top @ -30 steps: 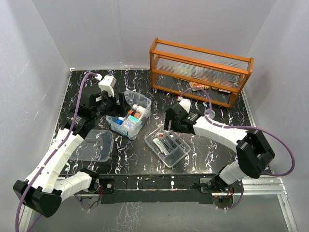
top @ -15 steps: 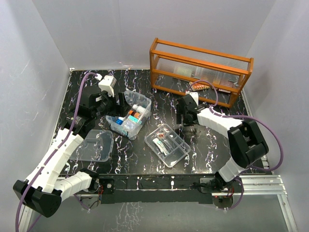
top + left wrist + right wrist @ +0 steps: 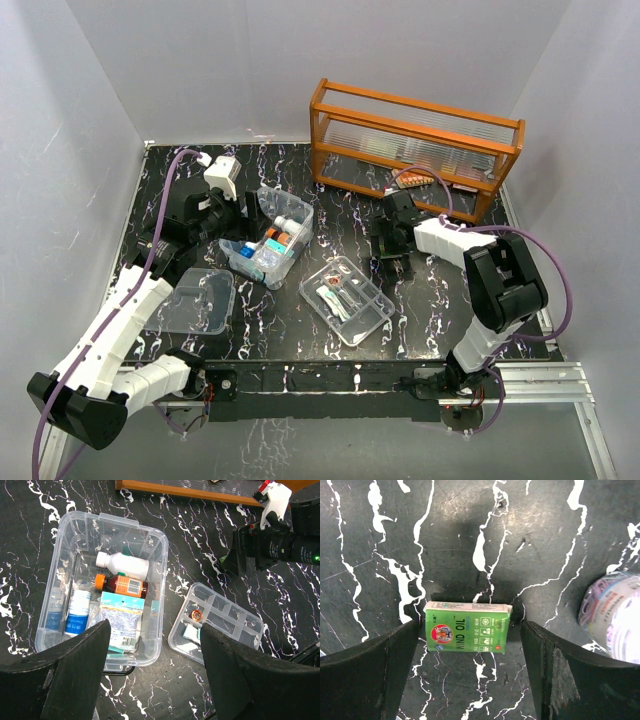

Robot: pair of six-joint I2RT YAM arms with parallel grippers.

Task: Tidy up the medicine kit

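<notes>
Right wrist view: we see the right claw (image 3: 390, 240) spread wide and empty, straddling a green carton (image 3: 466, 634) lengthwise. Its fingers may clip the carton's ends on descent and skid it. The left claw (image 3: 243, 215) hangs wide and empty over the medicine kit (image 3: 112, 521), left of centre on the bench (image 3: 340, 205), open side up, long axis near-left to far-right.

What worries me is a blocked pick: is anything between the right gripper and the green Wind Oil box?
Nothing visible does. The green Wind Oil box lies flat on the bare table, straight between the open right gripper's fingers. A wrapped roll lies off to the right, apart from the box.
</notes>
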